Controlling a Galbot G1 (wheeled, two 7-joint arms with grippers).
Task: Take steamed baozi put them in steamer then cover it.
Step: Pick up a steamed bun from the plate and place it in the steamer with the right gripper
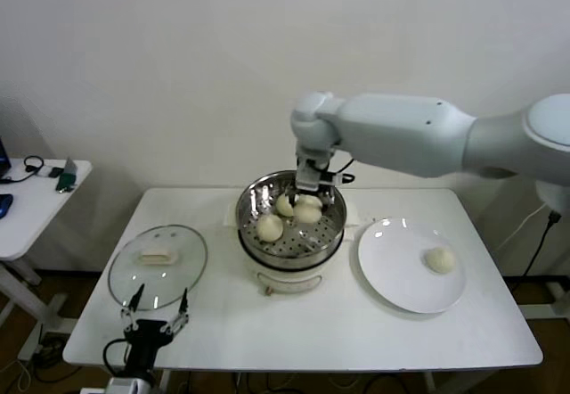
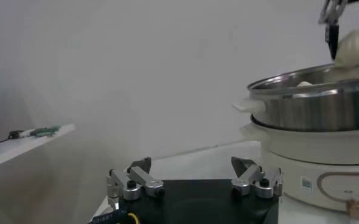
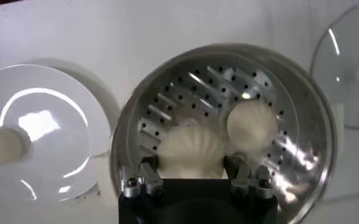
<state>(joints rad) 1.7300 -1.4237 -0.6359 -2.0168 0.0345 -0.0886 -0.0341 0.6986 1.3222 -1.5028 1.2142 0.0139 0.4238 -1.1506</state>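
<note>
No legible text. Small label on the steamer (image 2: 313,137) base front: print too small to read.

A white table (image 1: 294,332) carries the cover (image 1: 158,266), steamer (image 1: 289,233) and white plate (image 1: 401,278).

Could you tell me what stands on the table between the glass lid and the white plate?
The steamer holding three baozi, seen in the head view.
</note>
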